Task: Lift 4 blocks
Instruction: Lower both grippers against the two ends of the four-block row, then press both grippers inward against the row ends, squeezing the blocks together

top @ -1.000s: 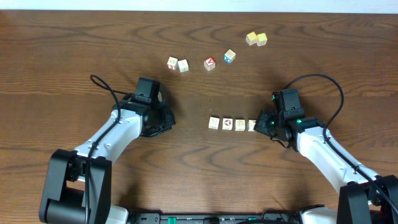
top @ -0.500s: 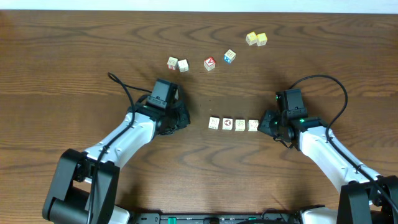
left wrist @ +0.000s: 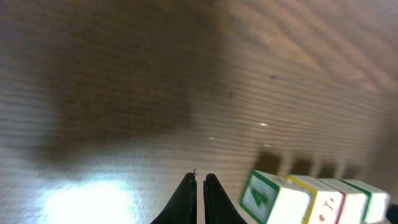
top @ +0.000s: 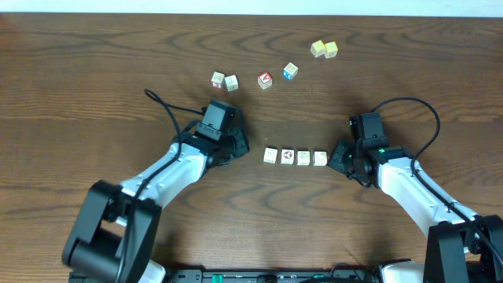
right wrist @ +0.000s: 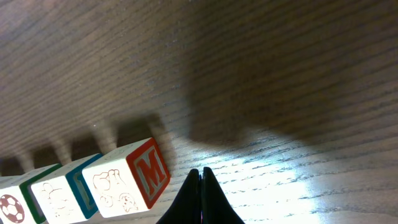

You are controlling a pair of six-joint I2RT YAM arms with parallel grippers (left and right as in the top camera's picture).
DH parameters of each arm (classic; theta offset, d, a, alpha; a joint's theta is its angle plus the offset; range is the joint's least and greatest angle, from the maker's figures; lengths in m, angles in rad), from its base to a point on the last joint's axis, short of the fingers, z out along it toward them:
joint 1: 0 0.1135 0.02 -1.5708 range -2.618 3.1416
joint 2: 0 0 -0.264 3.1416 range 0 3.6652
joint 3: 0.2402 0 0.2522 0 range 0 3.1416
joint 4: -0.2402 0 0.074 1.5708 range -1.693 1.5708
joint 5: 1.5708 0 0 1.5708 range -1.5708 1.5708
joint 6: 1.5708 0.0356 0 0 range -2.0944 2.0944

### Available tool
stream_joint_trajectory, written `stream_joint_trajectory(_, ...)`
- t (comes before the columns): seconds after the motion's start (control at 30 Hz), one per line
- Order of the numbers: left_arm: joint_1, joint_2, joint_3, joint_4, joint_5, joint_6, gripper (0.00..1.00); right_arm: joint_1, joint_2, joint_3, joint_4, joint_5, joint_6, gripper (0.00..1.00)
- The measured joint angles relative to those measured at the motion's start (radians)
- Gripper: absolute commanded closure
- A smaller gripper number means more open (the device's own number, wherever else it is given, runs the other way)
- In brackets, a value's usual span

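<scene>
Four small cream blocks [top: 295, 157] lie in a straight row on the wooden table, side by side. My left gripper [top: 245, 149] sits low just left of the row, shut and empty. In the left wrist view its fingertips [left wrist: 199, 180] are together, with the green-edged end block [left wrist: 273, 199] just to their right. My right gripper [top: 332, 159] is at the row's right end, also shut and empty. The right wrist view shows its tips [right wrist: 200, 173] pressed together beside the end block with a red M face [right wrist: 127, 180], a small gap between them.
Further back lie two cream cubes [top: 224, 81], a red-faced cube [top: 265, 79], a blue-faced cube [top: 290, 71] and two pale yellow cubes [top: 324, 49]. Black cables loop behind both wrists.
My left arm has swung right, bringing its shut gripper close to the row's left end. The right gripper has drawn back slightly, uncovering the rightmost block.
</scene>
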Motion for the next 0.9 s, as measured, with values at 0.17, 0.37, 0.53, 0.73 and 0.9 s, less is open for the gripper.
stream_joint_trajectory(0.17,-0.025,0.085,-0.001,0.046,0.007,-0.013,0.92,0.0,0.003,0.0,0.003,0.0,0.0,0.99)
stream_joint_trajectory(0.37,-0.042,0.09,-0.001,0.063,0.005,-0.015,0.93,0.0,0.018,0.0,0.017,0.0,0.0,0.99)
stream_joint_trajectory(0.53,-0.044,0.09,-0.001,0.065,0.005,-0.021,0.93,0.0,0.032,0.0,0.029,-0.003,0.0,0.99)
stream_joint_trajectory(0.73,-0.053,0.091,-0.001,0.068,0.016,-0.023,0.93,0.001,0.054,0.0,0.048,-0.02,0.0,0.99)
stream_joint_trajectory(0.9,-0.063,0.092,-0.001,0.068,0.024,-0.026,0.92,0.003,0.083,0.0,0.056,-0.035,0.0,0.99)
